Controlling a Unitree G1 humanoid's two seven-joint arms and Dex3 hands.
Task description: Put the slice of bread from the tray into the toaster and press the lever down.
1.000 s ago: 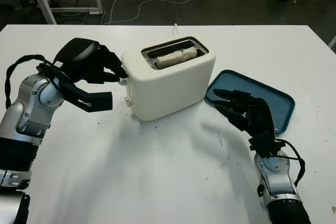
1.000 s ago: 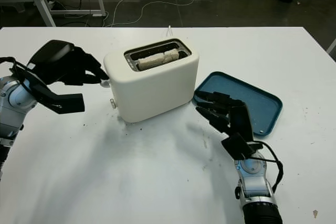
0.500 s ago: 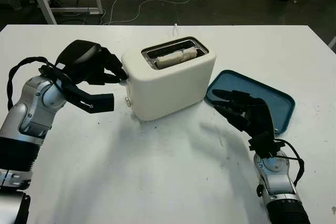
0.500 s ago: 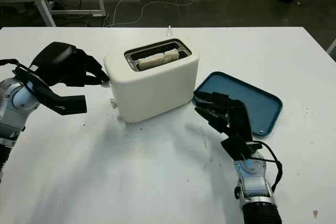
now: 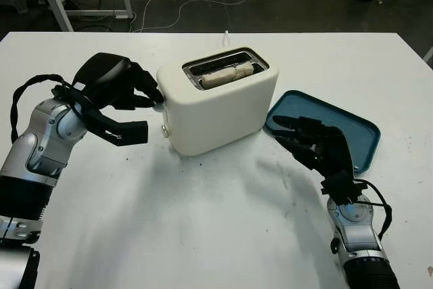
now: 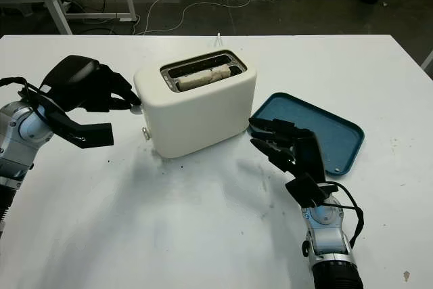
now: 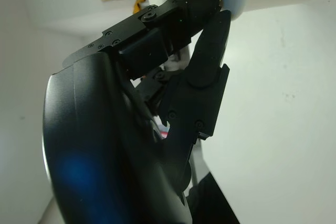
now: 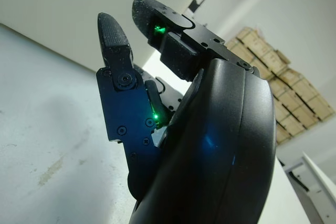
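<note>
1. Left eye view: the slice of bread (image 5: 226,73) sits in the slot of the toaster (image 5: 218,101), just beyond the left hand (image 5: 118,93).
2. Left hand's fingers are curled, their tips on the small pale lever (image 5: 158,105) at the toaster's end.
3. Lever likely stiff and sprung; press from above.
4. Toaster: smooth, rounded cream shell, probably slippery.
5. Right hand (image 5: 314,144) is open beside the blue tray (image 5: 358,131) on the table (image 5: 203,221).

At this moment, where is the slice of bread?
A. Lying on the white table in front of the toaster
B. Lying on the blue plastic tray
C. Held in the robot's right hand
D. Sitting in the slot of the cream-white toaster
D: the pale slice of bread sits in the top slot of the cream-white toaster, while the blue plastic tray beside it holds no bread.
</note>
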